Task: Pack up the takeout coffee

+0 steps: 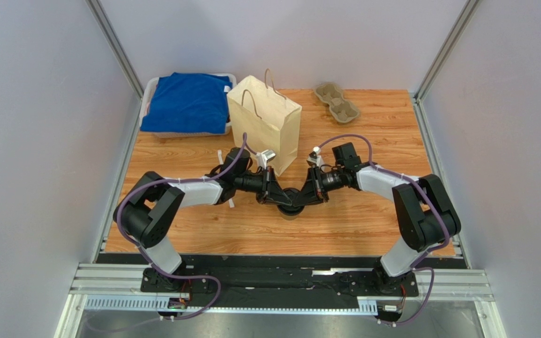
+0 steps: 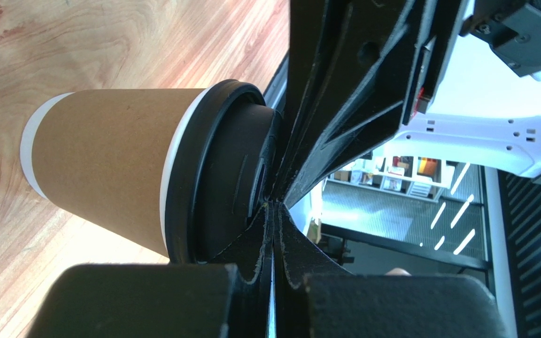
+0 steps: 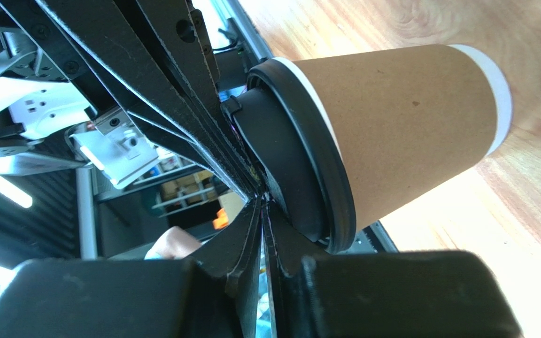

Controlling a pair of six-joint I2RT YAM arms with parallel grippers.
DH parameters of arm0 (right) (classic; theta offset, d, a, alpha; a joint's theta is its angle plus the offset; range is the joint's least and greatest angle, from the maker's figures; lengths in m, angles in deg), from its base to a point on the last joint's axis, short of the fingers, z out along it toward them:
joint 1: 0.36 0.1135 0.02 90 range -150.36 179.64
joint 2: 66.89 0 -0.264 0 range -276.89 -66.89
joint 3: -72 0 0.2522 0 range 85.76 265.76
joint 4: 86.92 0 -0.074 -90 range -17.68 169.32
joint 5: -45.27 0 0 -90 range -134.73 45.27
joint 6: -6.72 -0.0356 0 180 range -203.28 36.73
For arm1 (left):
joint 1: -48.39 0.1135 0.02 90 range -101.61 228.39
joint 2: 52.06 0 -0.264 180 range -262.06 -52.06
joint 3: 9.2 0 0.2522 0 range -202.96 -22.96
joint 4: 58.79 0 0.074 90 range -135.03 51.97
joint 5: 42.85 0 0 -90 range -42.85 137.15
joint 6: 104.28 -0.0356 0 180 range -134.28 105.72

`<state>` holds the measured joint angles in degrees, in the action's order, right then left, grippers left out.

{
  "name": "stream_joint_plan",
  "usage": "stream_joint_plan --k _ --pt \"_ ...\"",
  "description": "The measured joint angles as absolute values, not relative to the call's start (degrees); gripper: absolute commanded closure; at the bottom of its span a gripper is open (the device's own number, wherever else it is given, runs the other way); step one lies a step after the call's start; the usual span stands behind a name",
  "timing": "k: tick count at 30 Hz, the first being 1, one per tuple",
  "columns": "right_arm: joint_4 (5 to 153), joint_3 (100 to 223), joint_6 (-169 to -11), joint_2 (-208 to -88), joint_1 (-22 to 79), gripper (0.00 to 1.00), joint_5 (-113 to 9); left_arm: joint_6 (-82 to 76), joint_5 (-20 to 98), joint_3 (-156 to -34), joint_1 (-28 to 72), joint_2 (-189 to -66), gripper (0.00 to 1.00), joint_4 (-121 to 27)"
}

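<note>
Two arms meet low over the middle of the worktop (image 1: 365, 218), nearer its near edge than its far one, and the takeout coffee (image 1: 292, 210) stands between their tips, well short of the paper bag (image 1: 265, 123). The left gripper (image 2: 273, 211) has its jaws drawn to a thin seam with its tips at the black lid. The right gripper (image 3: 263, 201) is closed the same way from the other side. Neither seems to hold the cup by its wall, and I cannot tell whether either nips a ridge of the lid. I judge this to be the first step, getting a hold on the cup, with packing not yet begun. Next, one gripper probably needs to open, close round the cup and lift it level. It would then carry it toward the far edge and lower it into the bag's mouth, which the other may have to steady. By count there is one bag, upright by the middle of the far edge. One blue cloth (image 1: 189, 102) lies in one pale tub (image 1: 149, 90) at the far left corner. One pulp cup tray (image 1: 337, 101) sits toward the far right corner. There is also one cup and one thin white straw (image 1: 219, 156) beside the left arm.
</note>
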<state>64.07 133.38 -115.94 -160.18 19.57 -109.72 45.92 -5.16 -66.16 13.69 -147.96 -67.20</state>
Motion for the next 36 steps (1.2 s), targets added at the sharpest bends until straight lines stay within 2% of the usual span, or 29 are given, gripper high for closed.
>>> stream_joint_plan --k 20,36 --pt "60.1 137.4 -111.8 -167.6 17.8 0.94 -116.2 46.1 -11.5 -66.1 15.9 -153.1 1.00 -73.7" --pt "56.4 139.2 -107.5 -167.3 18.5 0.91 -115.5 45.6 -13.4 -67.2 16.3 -154.0 1.00 -73.9"
